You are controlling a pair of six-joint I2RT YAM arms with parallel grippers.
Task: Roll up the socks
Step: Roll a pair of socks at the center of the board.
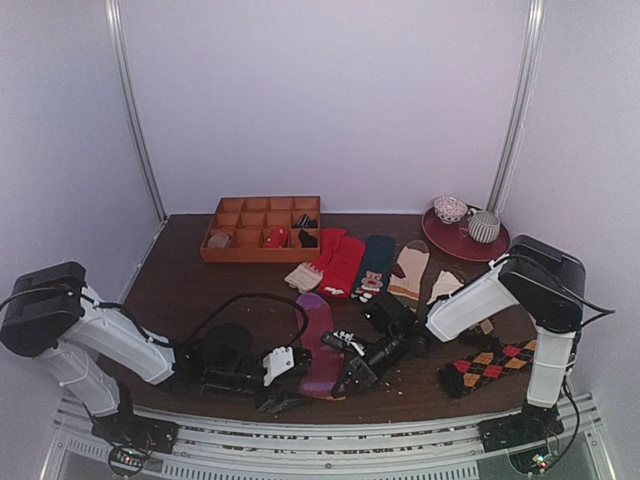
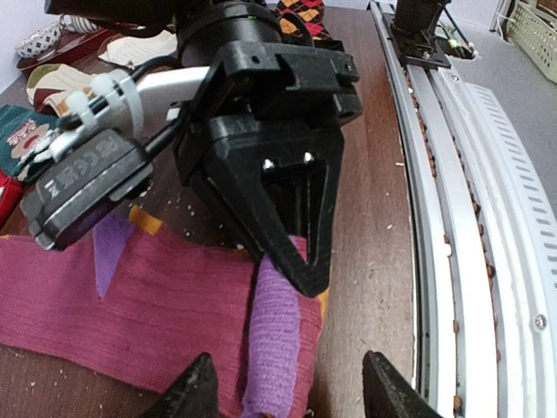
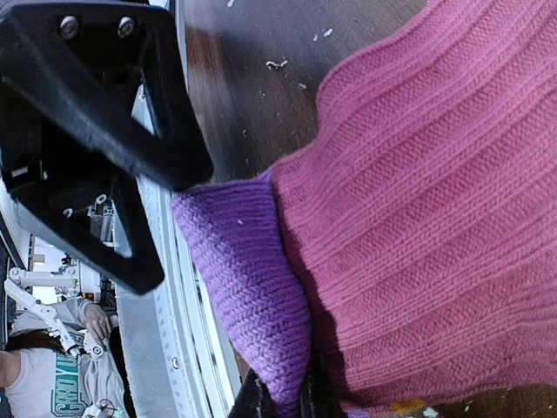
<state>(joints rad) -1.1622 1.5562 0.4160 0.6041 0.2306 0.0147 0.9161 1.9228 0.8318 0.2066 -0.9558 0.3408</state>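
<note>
Both arms reach low toward the middle. The left gripper stands open; the right gripper pinches the purple end of the magenta sock.

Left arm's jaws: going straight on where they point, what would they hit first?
Probably the purple end of the magenta sock, just ahead between them; the right gripper, jaws shut on it, sits right behind.

top external: looked steeply down from above and behind, far off, over the whole dark brown wooden table | left wrist: sat low and close, faced along the near edge | right wrist: sat closest | shared by all: long magenta ribbed knit sock, lower centre, lower left, right half respectively
</note>
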